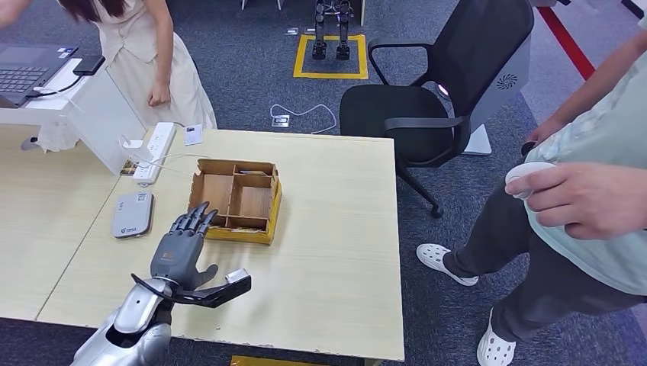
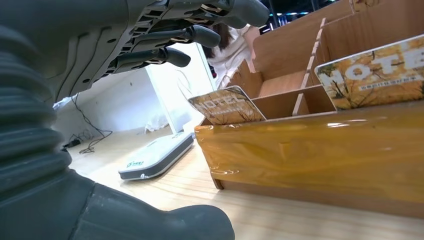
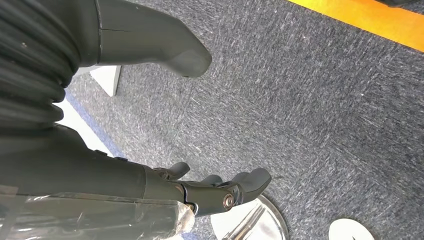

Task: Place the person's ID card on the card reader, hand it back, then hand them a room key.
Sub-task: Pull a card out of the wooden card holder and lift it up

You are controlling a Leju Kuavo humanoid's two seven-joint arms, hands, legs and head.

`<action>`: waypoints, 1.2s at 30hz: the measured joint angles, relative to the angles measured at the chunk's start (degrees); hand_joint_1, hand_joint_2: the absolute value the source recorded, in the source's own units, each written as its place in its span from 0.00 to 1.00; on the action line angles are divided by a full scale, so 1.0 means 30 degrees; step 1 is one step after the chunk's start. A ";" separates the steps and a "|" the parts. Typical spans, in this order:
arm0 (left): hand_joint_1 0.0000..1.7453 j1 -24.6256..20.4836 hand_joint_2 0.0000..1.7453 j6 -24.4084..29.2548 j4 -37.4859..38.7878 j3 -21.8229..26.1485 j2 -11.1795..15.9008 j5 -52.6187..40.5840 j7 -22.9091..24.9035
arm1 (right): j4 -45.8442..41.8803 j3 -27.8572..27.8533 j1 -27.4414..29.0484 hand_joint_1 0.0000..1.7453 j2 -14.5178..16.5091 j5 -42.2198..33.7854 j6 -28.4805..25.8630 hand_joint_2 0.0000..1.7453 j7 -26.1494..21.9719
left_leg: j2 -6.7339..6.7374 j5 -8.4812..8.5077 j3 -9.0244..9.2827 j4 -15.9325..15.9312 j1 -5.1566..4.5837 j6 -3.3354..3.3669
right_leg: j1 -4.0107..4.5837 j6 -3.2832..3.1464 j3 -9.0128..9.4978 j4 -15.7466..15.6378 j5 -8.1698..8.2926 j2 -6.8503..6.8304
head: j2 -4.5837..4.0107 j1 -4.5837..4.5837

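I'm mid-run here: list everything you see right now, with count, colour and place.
Table: one, light wood, centre.
Box: one, brown compartmented, on the table.
Room key cards: two showing, autumn print, standing in the box.
Card reader: one, grey-white, left of the box.
Power strip: one, white, behind the reader.
Office chair: one, black, beyond the table.
People: two, beside the table.
Left hand: open, above the table, fingers reaching the box edge.
Right hand: empty, above the carpet.

Bright, even light; soft close-ups
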 joint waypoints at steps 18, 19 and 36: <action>0.00 -0.0002 1.00 0.0654 0.0204 0.0658 -0.0736 -0.0486 0.0437 | -0.0246 -0.1554 0.0506 0.00 0.0359 0.1026 0.0640 1.00 0.0004 | 0.0000 0.0000 -0.0001 0.0000 0.0000 0.0000 | 0.0000 0.0000 0.0000 0.0000 0.0000 0.0000 | 0.0000 0.0002; 0.00 -0.0001 1.00 0.0656 0.0224 0.0659 -0.0758 -0.0512 0.0446 | -0.0246 -0.1607 0.0516 0.00 0.0377 0.1035 0.0647 1.00 0.0002 | 0.0000 0.0000 -0.0001 0.0000 0.0000 0.0001 | 0.0000 0.0000 0.0000 0.0000 0.0000 0.0000 | 0.0002 0.0002; 0.00 -0.0012 1.00 0.1013 0.0820 0.0858 -0.1075 -0.1435 0.1073 | -0.0253 -0.2181 0.0588 0.00 0.0605 0.1385 0.0937 1.00 -0.0124 | 0.0000 0.0000 0.0000 0.0000 0.0000 0.0000 | 0.0000 0.0000 -0.0001 0.0000 0.0000 0.0000 | 0.0000 -0.0002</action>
